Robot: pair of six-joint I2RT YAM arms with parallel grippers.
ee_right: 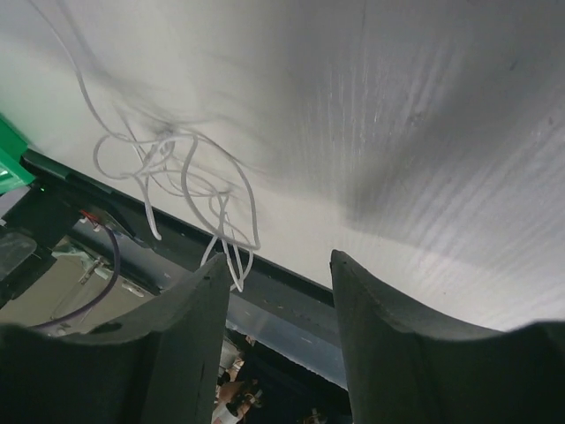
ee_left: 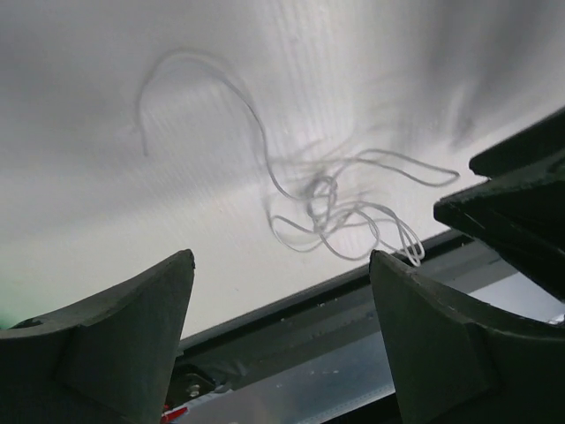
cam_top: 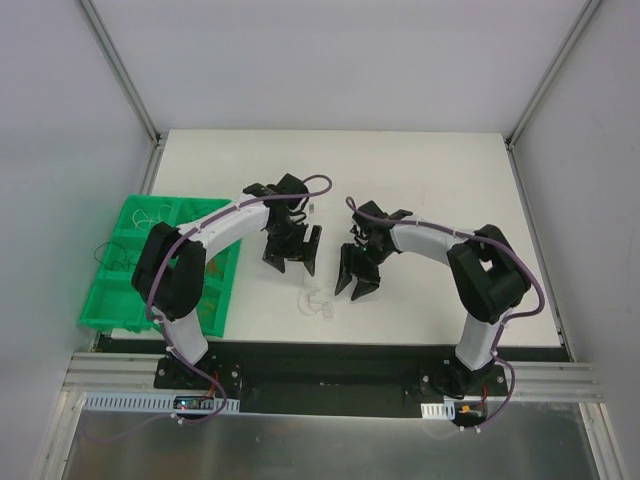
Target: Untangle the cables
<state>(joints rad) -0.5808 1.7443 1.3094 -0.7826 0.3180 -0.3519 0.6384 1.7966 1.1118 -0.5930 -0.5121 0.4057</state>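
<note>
A small tangle of thin white cables (cam_top: pixel 318 300) lies on the white table (cam_top: pixel 430 180), near its front edge and between my two grippers. In the left wrist view the cables (ee_left: pixel 335 208) lie beyond my left gripper (ee_left: pixel 281 261), whose jaws stand wide apart with nothing between them. Seen from above, the left gripper (cam_top: pixel 290 262) hangs just behind and left of the tangle. My right gripper (cam_top: pixel 355 285) is just right of it. In the right wrist view the right gripper (ee_right: pixel 281 261) is open and empty. One loop of the cables (ee_right: pixel 177 177) ends beside its left fingertip (ee_right: pixel 216 274).
A green compartment tray (cam_top: pixel 130 300) stands at the table's left edge, with several thin loose wires in it, white (cam_top: pixel 150 212) and dark (cam_top: pixel 110 255). The table's dark front edge (ee_left: pixel 291 305) runs close below the tangle. A corner of the tray (ee_right: pixel 9 150) shows in the right wrist view.
</note>
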